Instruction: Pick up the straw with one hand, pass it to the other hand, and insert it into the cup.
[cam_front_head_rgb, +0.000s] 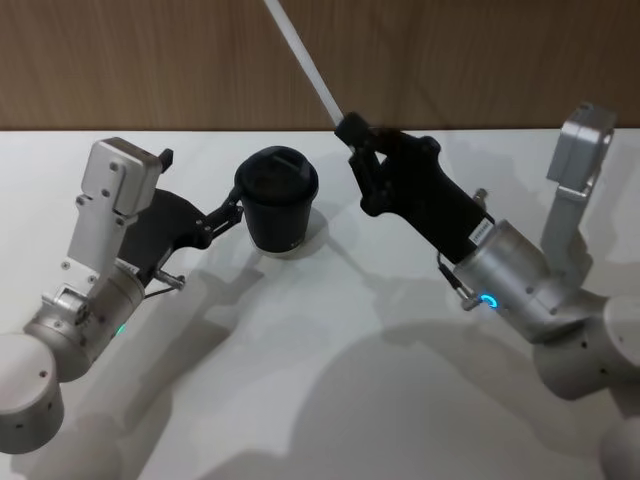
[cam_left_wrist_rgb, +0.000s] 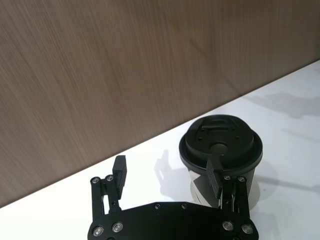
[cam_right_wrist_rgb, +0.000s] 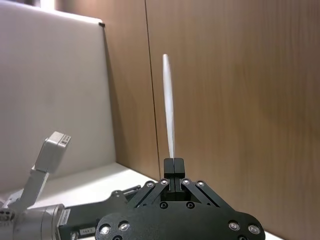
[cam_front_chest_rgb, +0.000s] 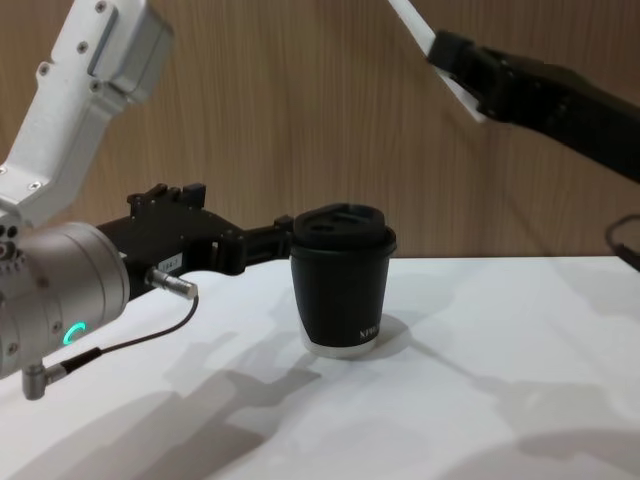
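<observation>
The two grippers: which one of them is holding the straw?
The right gripper, raised to the right of the cup, is shut on the straw. The left gripper is open and empty, one finger beside the cup.

Cup (cam_front_head_rgb: 278, 195) left of the straw (cam_front_head_rgb: 304, 58)

A white matte tabletop (cam_front_head_rgb: 330, 340) takes up the lower part of the head view and meets a wood-grain wall along its far edge. Soft grey shadows cross it. The cup (cam_front_head_rgb: 280, 205), black with its domed lid on, stands upright on it, upper middle of the frame, slightly left, pale base rim down.
</observation>
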